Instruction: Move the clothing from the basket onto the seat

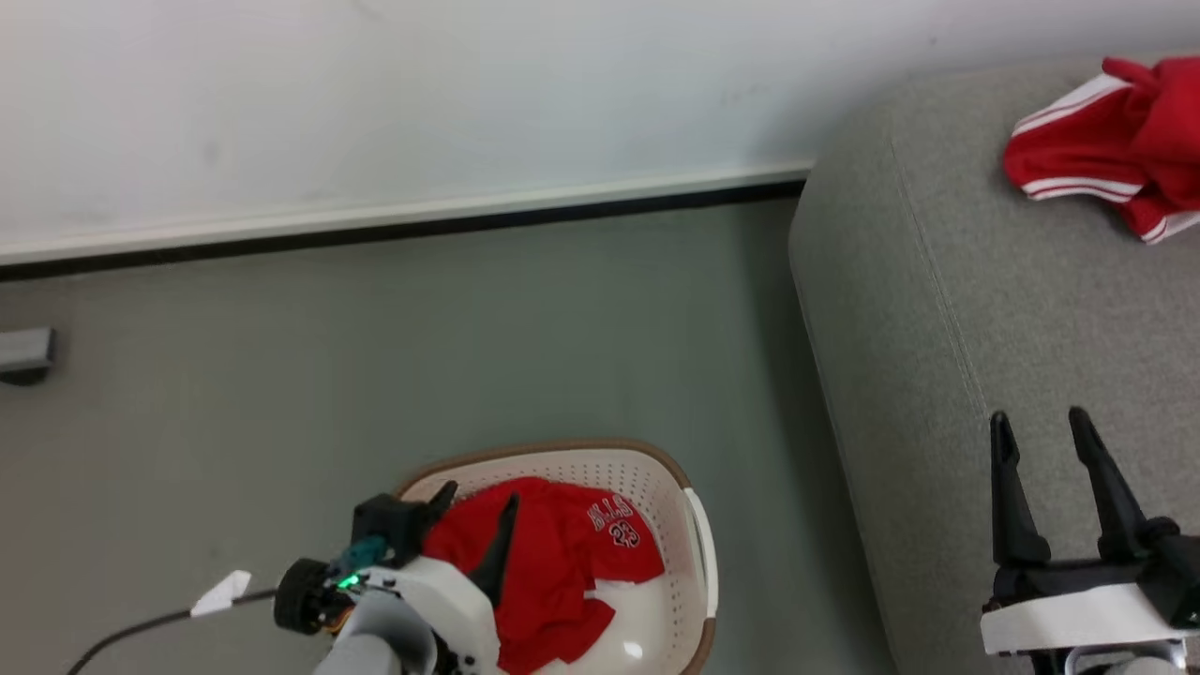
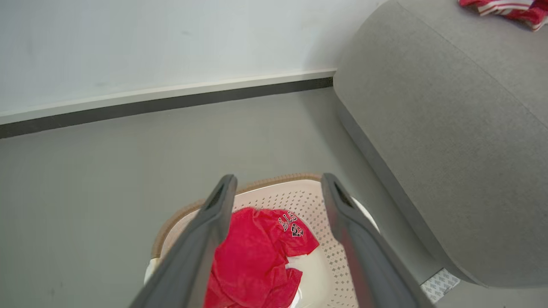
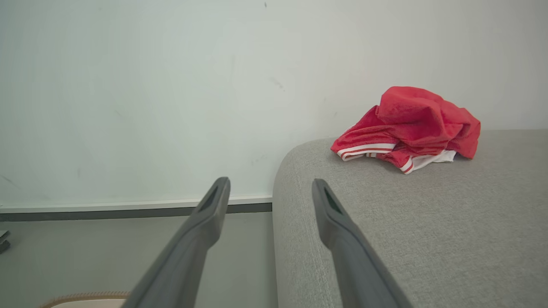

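A red garment with white lettering (image 1: 553,562) (image 2: 257,261) lies in the cream basket (image 1: 656,487) (image 2: 329,273) on the floor. Above it hangs my left gripper (image 1: 478,506) (image 2: 278,188), open and holding nothing. A second red garment with white stripe trim (image 1: 1116,141) (image 3: 406,128) (image 2: 509,7) lies bunched on the grey seat (image 1: 937,281) (image 3: 428,222) (image 2: 449,128) near the wall. Over the seat's front part my right gripper (image 1: 1041,427) (image 3: 269,188) stands open and empty, well short of that garment.
The basket stands on grey floor just left of the seat's rounded side. A white wall with a dark baseboard (image 1: 403,230) runs behind. A small grey block (image 1: 23,352) sits at the far left. A cable with a white tag (image 1: 220,592) trails by my left arm.
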Controlling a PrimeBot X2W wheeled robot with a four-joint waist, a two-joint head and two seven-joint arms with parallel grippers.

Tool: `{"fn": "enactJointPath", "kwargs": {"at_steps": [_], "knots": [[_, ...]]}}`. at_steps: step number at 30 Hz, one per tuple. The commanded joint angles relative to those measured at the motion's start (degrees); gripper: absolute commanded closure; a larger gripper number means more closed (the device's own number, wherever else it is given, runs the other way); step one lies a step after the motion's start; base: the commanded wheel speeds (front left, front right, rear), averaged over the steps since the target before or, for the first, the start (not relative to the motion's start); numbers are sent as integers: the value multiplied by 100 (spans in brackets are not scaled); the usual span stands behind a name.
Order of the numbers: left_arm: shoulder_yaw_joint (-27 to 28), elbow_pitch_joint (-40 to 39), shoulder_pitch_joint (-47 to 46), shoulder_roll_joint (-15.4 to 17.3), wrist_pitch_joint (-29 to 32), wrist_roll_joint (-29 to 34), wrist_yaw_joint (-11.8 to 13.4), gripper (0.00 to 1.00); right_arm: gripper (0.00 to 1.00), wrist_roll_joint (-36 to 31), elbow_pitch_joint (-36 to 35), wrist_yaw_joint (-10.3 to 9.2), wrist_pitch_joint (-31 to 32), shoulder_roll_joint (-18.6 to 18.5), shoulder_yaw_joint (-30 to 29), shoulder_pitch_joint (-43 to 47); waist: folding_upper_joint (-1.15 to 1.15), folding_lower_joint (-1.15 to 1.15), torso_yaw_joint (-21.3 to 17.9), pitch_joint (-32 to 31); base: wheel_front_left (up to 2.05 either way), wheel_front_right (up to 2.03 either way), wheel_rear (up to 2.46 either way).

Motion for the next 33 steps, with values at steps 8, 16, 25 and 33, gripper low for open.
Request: {"fn": "enactJointPath", "kwargs": {"at_steps": [8, 16, 25, 33], "knots": [[-216, 993, -1087, 190, 1120, 47, -40, 0, 0, 294, -623, -11, 4, 0, 149, -528, 0, -1, -701, 1430, 0, 0, 0], [-302, 1670, -1922, 237, 1608, 53, -36, 0, 0, 289, -1216, -11, 5, 1, 307, -854, 0, -1, -813, 2330, 0, 0, 0], [-320, 2358, -2869, 191, 1551, 58, 199, 0, 0, 19, -2425, -11, 4, 0, 490, -1073, 0, -1, -820, 3288, 0, 0, 0], [-231, 2897, -3536, 79, 1281, -101, 693, 0, 0, -108, -2870, -11, 5, 0, 429, -1016, 0, -1, -746, 3780, 0, 0, 0]]}}
